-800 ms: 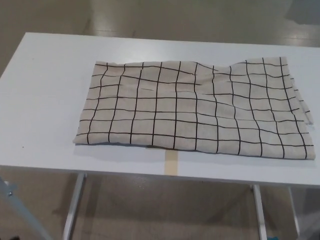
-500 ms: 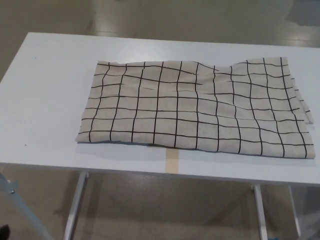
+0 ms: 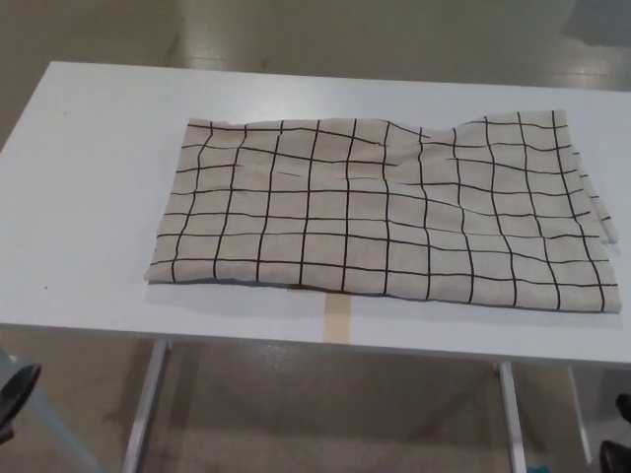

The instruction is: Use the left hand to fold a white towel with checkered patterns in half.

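Checked towel (image 3: 385, 212) spread flat on the white table (image 3: 89, 177), tan tape strip (image 3: 338, 317) at its near edge; left hand (image 3: 15, 394) low at the corner (fingers' state impossible to tell)

The table (image 3: 89, 197) filled most of the frame, running from the left edge to the right edge. The towel (image 3: 385, 222) lay flat on it, right of centre, its right end reaching nearly to the right border of the frame and its left end stopping well short of the table's left edge. A strip of tape (image 3: 338, 317) sat on the table's near edge, just below the towel's lower border at centre. Table legs (image 3: 146, 404) showed below, at lower left and lower right.
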